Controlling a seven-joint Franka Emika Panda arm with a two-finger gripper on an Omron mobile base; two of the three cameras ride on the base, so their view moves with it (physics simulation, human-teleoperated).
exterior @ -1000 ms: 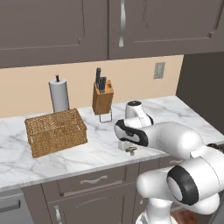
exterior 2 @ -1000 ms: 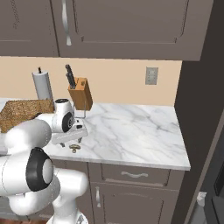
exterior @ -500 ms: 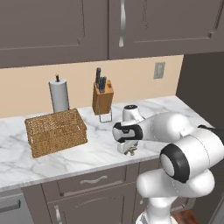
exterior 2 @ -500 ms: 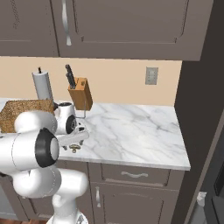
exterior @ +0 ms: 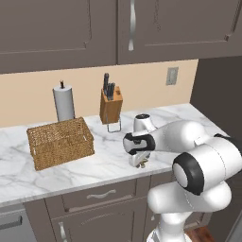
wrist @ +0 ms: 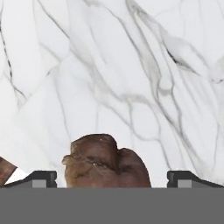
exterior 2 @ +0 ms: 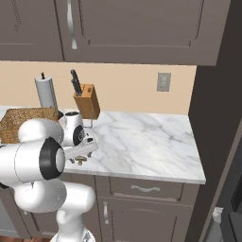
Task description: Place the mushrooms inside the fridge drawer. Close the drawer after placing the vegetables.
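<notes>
A small brown-capped mushroom point(wrist: 105, 162) lies on the white marble counter point(wrist: 131, 65), near its front edge. My gripper point(wrist: 113, 178) points straight down over it and is open, with one dark fingertip point(wrist: 41, 177) on each side of the cap and a gap to both. From the base cameras the mushroom point(exterior: 141, 164) shows just under the gripper point(exterior: 137, 159), and the same mushroom point(exterior 2: 80, 162) lies below the gripper point(exterior 2: 81, 154). A sliver of another brown thing point(wrist: 5, 168) sits at the hand view's left edge. The fridge drawer is out of view.
A wicker basket point(exterior: 60, 142) stands to the left on the counter. A knife block point(exterior: 111, 106) and a paper towel roll point(exterior: 64, 101) stand at the back wall. Dark cabinet drawers point(exterior: 99, 194) run below the counter edge. A tall dark panel point(exterior 2: 217, 118) bounds the right.
The arm's elbow has shifted slightly upward. The hand has stayed over the mushroom, and the jaws remain open.
</notes>
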